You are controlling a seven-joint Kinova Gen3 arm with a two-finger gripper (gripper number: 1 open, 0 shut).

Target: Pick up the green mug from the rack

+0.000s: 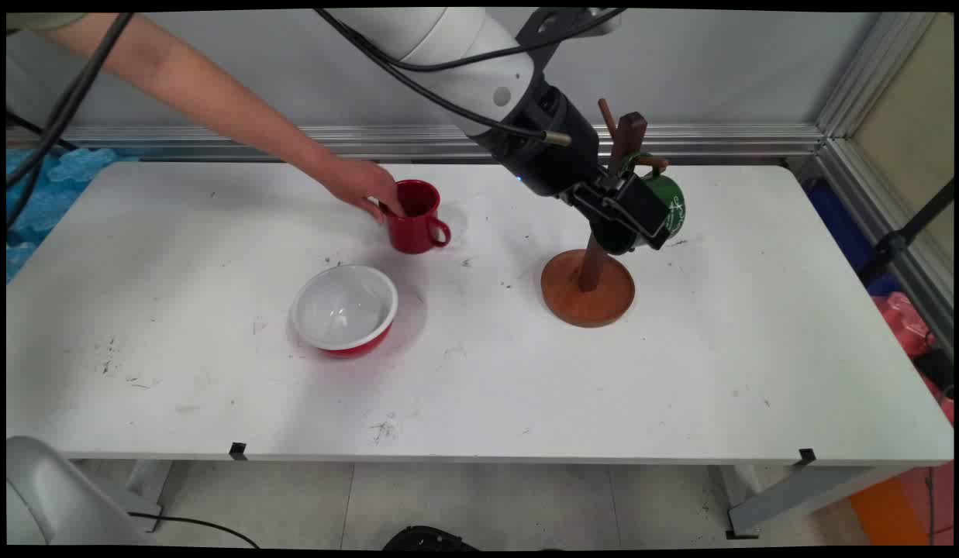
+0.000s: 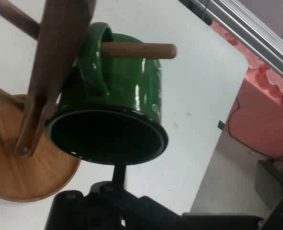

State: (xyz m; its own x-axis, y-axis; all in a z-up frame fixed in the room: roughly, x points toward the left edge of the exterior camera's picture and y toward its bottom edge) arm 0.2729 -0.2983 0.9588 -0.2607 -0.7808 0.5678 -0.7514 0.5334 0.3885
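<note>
1. Over on the right half of the desk (image 1: 681,372), the robot's black hand (image 1: 633,211) sits right against a green mug (image 1: 665,203) that hangs on a wooden mug tree (image 1: 595,256).
2. That mug hangs by its handle (image 2: 96,67) on one of the tree's pegs (image 2: 139,50), tipped so that its open mouth faces the hand.
3. From the hand's own camera, the dark rim of the mug lies just above the black linkage, and one finger (image 2: 118,175) reaches up to the lower edge of the rim.
4. Whether the hand is clenched on the rim or has let go, I can't tell; the second finger is not visible, possibly hidden inside the mug.
5. The tree's upright post runs down to a round wooden base (image 1: 588,298), which lies flat on the desk just below and to the left of the hand.
6. Well to the left, a person's hand (image 1: 363,186) rests on a red mug (image 1: 417,217), fingers on its rim, the mug's handle pointing right.
7. Just in front of the red mug stands a bowl (image 1: 345,308), white inside and red outside, upright and apart from it.
</note>
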